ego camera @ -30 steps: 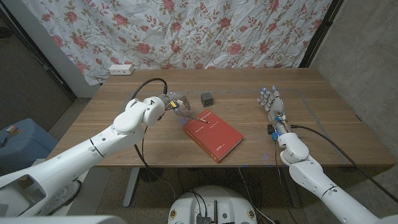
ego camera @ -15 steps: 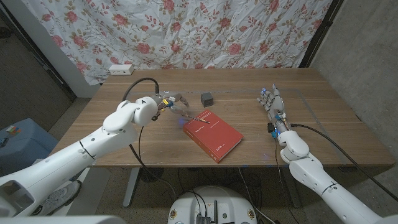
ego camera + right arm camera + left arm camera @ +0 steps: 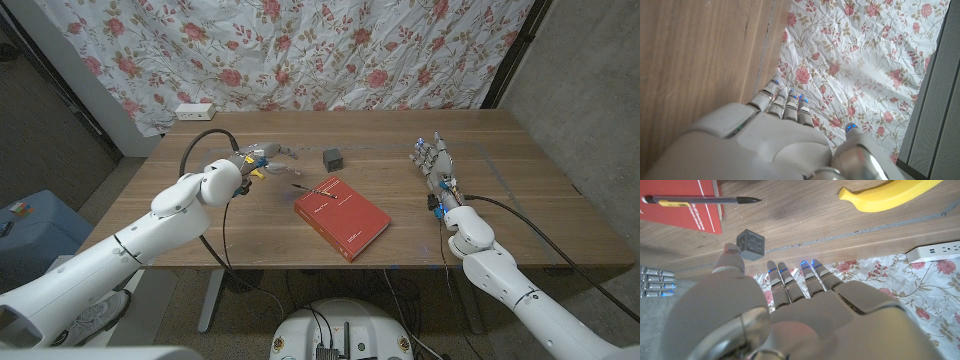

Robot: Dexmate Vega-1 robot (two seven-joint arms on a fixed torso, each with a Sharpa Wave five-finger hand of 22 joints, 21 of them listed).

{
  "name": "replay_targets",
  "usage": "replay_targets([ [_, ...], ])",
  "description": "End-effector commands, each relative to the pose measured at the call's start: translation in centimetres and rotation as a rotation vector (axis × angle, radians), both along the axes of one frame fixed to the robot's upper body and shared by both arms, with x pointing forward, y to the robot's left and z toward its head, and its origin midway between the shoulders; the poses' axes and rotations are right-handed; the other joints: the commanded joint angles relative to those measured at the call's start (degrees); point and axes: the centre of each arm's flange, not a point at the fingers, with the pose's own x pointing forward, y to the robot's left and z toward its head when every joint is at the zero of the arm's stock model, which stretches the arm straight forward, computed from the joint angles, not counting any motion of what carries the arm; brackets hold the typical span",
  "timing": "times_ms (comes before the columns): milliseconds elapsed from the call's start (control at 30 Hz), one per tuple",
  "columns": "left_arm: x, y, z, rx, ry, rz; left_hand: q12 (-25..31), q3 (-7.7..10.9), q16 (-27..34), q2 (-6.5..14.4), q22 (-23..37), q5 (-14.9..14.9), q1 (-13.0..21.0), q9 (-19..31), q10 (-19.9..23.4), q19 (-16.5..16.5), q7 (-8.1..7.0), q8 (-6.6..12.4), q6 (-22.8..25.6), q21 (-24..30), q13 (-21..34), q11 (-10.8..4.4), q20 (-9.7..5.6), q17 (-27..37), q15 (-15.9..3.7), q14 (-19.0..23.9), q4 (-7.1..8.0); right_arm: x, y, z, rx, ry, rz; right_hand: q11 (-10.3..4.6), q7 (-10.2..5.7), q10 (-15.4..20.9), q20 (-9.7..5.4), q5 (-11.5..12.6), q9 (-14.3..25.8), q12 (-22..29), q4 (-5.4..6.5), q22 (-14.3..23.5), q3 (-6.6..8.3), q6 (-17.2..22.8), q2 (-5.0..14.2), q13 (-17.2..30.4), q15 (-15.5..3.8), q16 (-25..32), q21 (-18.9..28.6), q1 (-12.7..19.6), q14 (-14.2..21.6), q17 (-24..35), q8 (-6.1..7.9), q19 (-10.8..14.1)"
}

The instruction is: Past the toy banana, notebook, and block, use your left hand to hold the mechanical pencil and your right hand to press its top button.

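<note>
left hand (image 3: pixel 262 157) open and empty near frame centre; right hand (image 3: pixel 436 165) open too; mechanical pencil (image 3: pixel 307 185) half overhangs the notebook (image 3: pixel 341 216); a clumsy grab could roll it away

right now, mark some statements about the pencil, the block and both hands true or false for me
1. The mechanical pencil lies partly on the red notebook. True.
2. The left hand holds the pencil. False: its fingers are spread and hold nothing.
3. The dark block stands on the notebook. False: it sits on the table, beyond the notebook.
4. The right hand holds nothing. True.
5. A toy banana lies on the table. True.
</note>
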Motion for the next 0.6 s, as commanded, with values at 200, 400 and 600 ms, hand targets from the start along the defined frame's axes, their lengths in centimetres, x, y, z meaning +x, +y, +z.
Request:
replay_targets([
  [200,1.7,2.9,-1.1,-0.338,-0.038,-0.051,-0.2,0.37,-0.1,0.4,0.1,0.0,-1.5,-0.2,-1.9,-0.2,0.47,-0.17,-1.4,0.3,0.1,0.12,-1.76,0.0,-6.23,-0.8,0.24,0.3,0.5,0.5,0.029,-0.005,0.045,-0.04,-0.71,0.9,-0.36,0.0,0.0,0.3,0.33,0.1,0.24,0.4,-0.32,0.0,-0.28,0.3,0.2,-0.5,0.6,0.2,0.35,0.3],
  [400,2.3,3.2,-1.8,-0.401,-0.048,-0.062,0.1,0.77,0.1,1.9,0.1,-0.1,-2.8,-0.2,-2.5,-0.3,1.03,-0.16,-2.1,0.4,0.1,0.49,-1.62,0.2,-5.78,-1.1,0.9,0.2,0.9,0.7,0.016,-0.012,0.04,-0.08,-1.02,1.1,-0.42,0.0,0.0,0.4,0.38,0.1,0.19,0.4,-0.37,0.0,-0.48,0.3,0.2,-0.5,0.8,0.2,0.29,0.4],
  [600,3.1,3.7,-2.7,-0.497,-0.085,-0.072,0.4,1.18,0.3,3.3,0.1,-0.1,-3.9,-0.3,-2.4,0.3,1.88,-0.18,-2.7,0.6,0.1,1.13,-1.44,0.2,-5.41,-0.8,1.38,0.3,1.1,1.2,0.049,-0.029,0.052,-0.12,-1.15,1.2,-0.42,0.0,0.0,0.4,0.41,0.1,0.17,0.4,-0.37,0.0,-0.59,0.3,0.2,-0.6,0.9,0.2,0.3,0.5],
])
